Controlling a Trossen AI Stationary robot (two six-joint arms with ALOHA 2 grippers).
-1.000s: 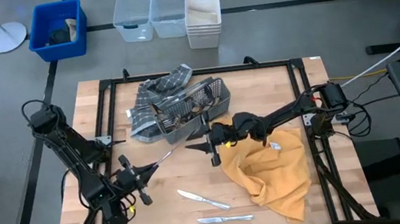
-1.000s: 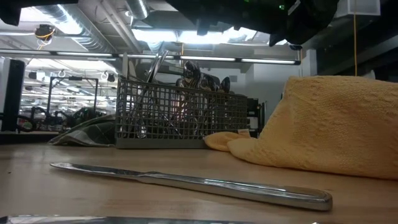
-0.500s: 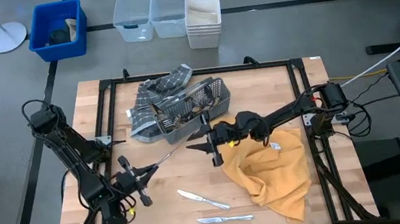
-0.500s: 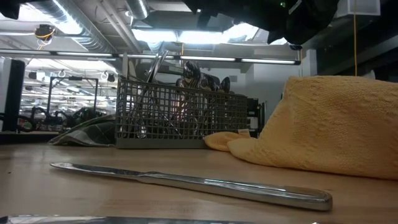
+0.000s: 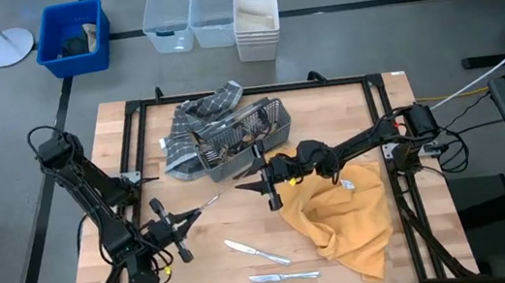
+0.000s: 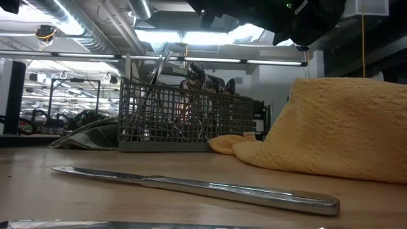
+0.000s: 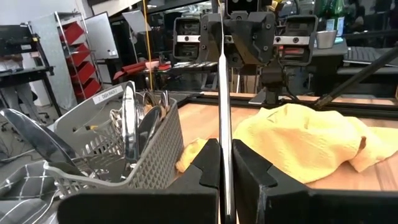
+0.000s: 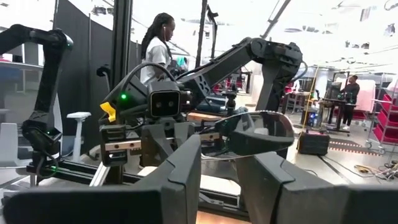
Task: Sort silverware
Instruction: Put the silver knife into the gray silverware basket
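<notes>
Two grippers face each other mid-table | left gripper (image 5: 183, 231) pinches a utensil (image 5: 204, 204) handle, far end toward right gripper (image 5: 267, 183), which is part open around it beside the caddy (image 5: 237, 139) | step: piece lifted | next: place it with its kind.

Two shiny knives lie flat on the bench: one (image 5: 255, 251) slanted, the other (image 5: 284, 276) level, nearer the front edge. More silverware (image 5: 225, 137) stands jumbled upright in the caddy. One slim piece (image 5: 204, 204) is clamped in the left pincer (image 5: 182, 224); its far end sits between the right pincer's fingers.
</notes>
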